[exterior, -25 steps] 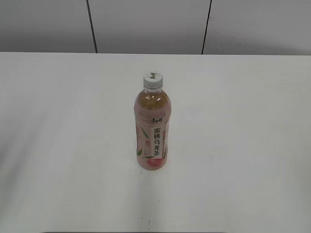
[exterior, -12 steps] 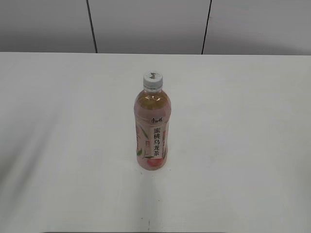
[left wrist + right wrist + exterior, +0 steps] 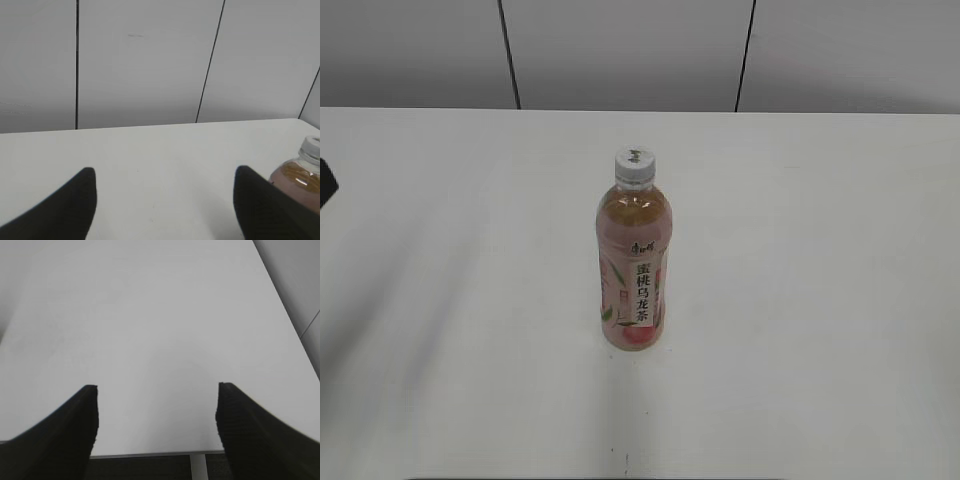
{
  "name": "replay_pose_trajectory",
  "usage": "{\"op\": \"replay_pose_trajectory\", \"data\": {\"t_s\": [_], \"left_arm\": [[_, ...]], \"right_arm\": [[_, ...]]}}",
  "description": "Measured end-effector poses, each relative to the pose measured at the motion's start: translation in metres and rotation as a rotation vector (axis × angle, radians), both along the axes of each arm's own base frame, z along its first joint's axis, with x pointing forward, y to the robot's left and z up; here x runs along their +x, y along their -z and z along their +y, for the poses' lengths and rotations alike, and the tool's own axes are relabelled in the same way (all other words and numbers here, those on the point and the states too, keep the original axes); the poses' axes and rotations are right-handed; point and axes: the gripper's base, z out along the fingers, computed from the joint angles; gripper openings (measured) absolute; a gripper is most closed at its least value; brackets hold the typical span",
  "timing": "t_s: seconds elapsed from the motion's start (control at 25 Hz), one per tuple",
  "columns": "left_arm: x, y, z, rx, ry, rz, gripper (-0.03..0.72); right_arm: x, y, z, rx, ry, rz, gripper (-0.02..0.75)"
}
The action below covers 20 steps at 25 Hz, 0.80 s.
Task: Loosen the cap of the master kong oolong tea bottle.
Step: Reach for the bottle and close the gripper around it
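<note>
The master kong oolong tea bottle (image 3: 633, 263) stands upright on the white counter (image 3: 820, 300), its cap (image 3: 634, 164) seated on the neck. The left end effector (image 3: 162, 200) is spread wide and empty, left of the bottle and clear of it. The right end effector (image 3: 157, 415) is likewise spread wide, holding nothing, over bare counter.

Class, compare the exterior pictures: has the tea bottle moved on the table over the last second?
No. The oolong tea bottle stands upright at the same spot below the dark wall seam, its cap unchanged.
</note>
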Motion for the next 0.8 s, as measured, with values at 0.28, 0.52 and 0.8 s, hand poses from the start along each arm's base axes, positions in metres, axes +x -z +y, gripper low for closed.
{"op": "replay_pose_trajectory", "data": {"t_s": [0.28, 0.52, 0.8], "left_arm": [[0.032, 0.031, -0.029, 0.114, 0.168, 0.045, 0.533], [0.048, 0.069, -0.053, 0.121, 0.352, 0.097, 0.550], [0.063, 0.123, -0.073, 0.111, 0.513, 0.256, 0.586]], "right_arm": [[0.000, 0.000, 0.000, 0.000, 0.000, 0.000, 0.554], [0.000, 0.000, 0.000, 0.000, 0.000, 0.000, 0.554], [0.000, 0.000, 0.000, 0.000, 0.000, 0.000, 0.554]]}}
